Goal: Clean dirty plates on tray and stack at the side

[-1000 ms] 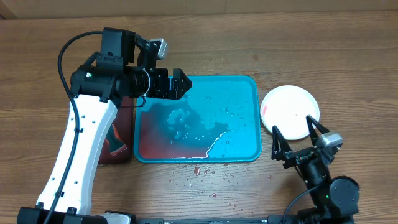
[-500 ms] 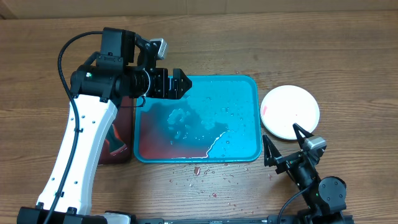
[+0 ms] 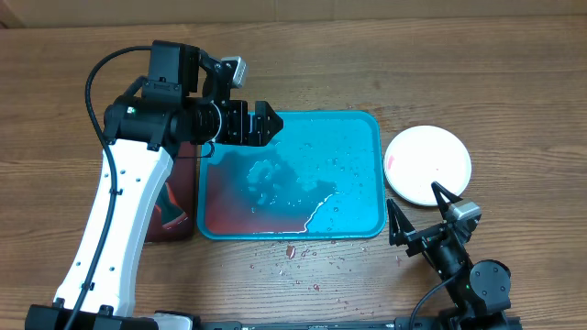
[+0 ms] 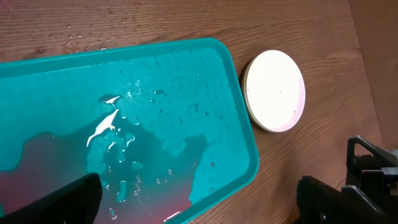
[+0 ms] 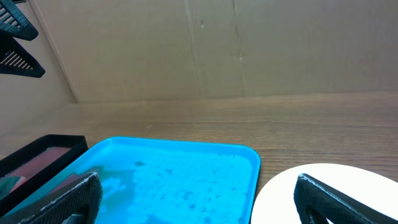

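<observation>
Flanking the tray (image 3: 377, 174), left gripper (image 3: 270, 124), right gripper (image 3: 413, 194) both apart, plates (image 3: 427, 165) alongside, red tray (image 3: 174, 213).

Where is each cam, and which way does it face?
Overhead: fixed above the table, looking straight down; shows tray, white plate, left claw, right claw.
Left wrist: above the tray's left end, looking down, angled rightward; own fingers at bottom corners.
Right wrist: low at near right, facing the back wall; own fingers at bottom corners.
Shared: all three see tray and white plate.
</observation>
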